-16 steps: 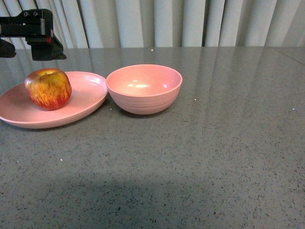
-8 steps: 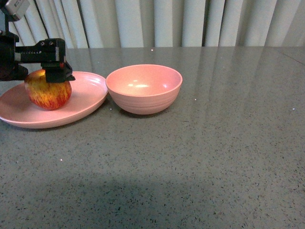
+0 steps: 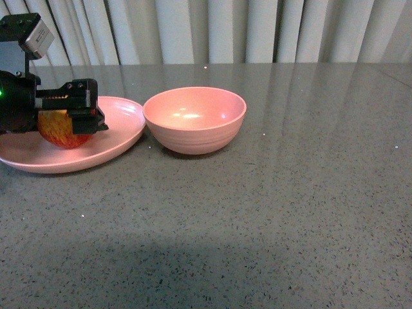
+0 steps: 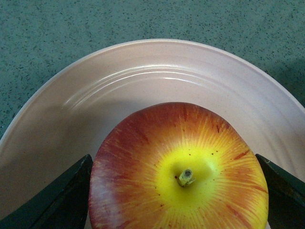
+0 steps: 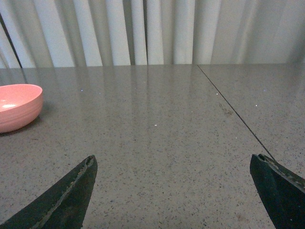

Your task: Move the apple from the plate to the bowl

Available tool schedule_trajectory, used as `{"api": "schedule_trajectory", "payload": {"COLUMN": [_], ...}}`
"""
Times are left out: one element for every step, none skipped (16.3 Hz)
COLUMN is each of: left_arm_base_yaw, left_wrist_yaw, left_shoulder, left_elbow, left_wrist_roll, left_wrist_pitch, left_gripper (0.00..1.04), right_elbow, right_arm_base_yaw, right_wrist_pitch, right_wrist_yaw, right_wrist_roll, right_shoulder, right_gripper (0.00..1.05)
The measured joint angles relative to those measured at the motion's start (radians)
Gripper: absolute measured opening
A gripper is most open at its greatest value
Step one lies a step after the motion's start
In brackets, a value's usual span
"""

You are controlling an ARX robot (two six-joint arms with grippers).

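Apple [image 3: 59,133]: seated on plate [image 3: 122,125], flanked by fingers of left gripper [image 4: 174,158], spread wide, not clamped. Right gripper [image 5: 172,168]: spread wide, nothing held.

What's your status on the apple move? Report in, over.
Left gripper open, straddling apple on plate. Right gripper open over table. Bowl empty beside plate; nothing in the way.

Red-yellow apple [image 4: 181,167] sits stem-up on the shallow pink plate [image 3: 119,125], which stands just beside the deep pink bowl [image 3: 193,138].
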Motion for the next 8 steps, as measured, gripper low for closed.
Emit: {"api": "schedule_trajectory", "payload": {"left_arm_base_yaw": [0.0,0.0,0.0,0.0,0.0,0.0,0.001,0.004], "left_wrist_yaw": [0.003,0.004,0.009,0.012,0.015,0.016,0.018,0.021], "left_shoulder": [0.001,0.001,0.001,0.002,0.002,0.002,0.002,0.002], "left_elbow": [0.0,0.0,0.0,0.0,0.0,0.0,0.0,0.001], "left_wrist_roll": [0.0,0.001,0.001,0.001,0.001,0.002,0.003,0.006], "left_wrist_pitch": [0.0,0.003,0.006,0.008,0.008,0.009,0.009,0.008], "left_gripper": [0.98,0.98,0.9,0.8,0.75,0.73,0.72,0.72], "right_elbow": [0.0,0.0,0.0,0.0,0.0,0.0,0.0,0.0], "right_arm_base_yaw": [0.0,0.0,0.0,0.0,0.0,0.0,0.0,0.0], "right_wrist_pitch": [0.0,0.0,0.0,0.0,0.0,0.0,0.0,0.0], "right_wrist_yaw": [0.0,0.0,0.0,0.0,0.0,0.0,0.0,0.0], "right_wrist_roll": [0.0,0.0,0.0,0.0,0.0,0.0,0.0,0.0], "right_shoulder": [0.0,0.0,0.0,0.0,0.0,0.0,0.0,0.0], "right_gripper": [0.98,0.98,0.98,0.98,0.98,0.98,0.98,0.98]}}
